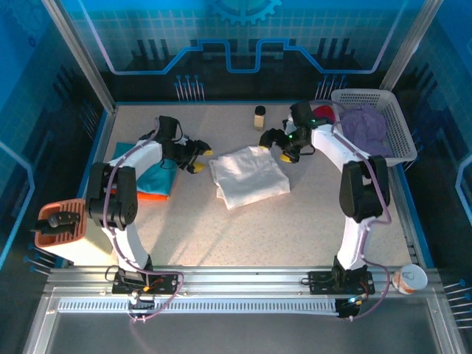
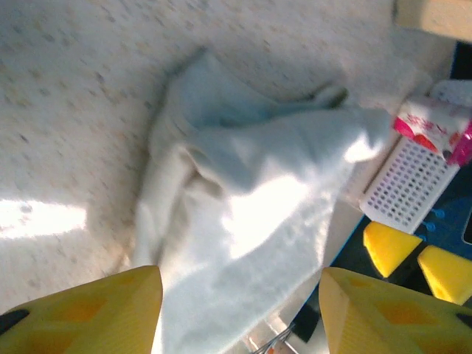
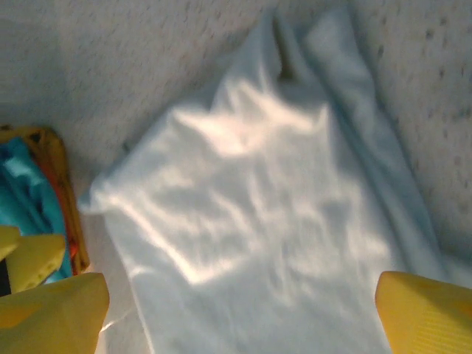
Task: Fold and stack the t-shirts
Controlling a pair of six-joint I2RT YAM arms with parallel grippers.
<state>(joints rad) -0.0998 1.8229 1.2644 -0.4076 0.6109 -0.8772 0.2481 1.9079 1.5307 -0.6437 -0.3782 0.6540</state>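
Observation:
A folded white t-shirt (image 1: 247,177) lies flat mid-table. At the left, a teal t-shirt (image 1: 151,175) rests on top of an orange one (image 1: 151,195). My left gripper (image 1: 202,160) hovers at the white shirt's left edge, my right gripper (image 1: 275,152) at its far right corner. In the left wrist view the gripper (image 2: 237,284) is open above the white shirt (image 2: 251,214), nothing pinched. In the right wrist view the gripper (image 3: 240,295) is open wide over the same shirt (image 3: 258,221), with the teal shirt (image 3: 29,192) to the left.
A white mesh basket (image 1: 398,140) holding purple cloth (image 1: 365,125) stands at the back right. A small bottle (image 1: 259,116) and a red item (image 1: 324,114) sit at the back. A brown-orange object (image 1: 59,221) is at the left edge, a cup (image 1: 409,279) at the front right.

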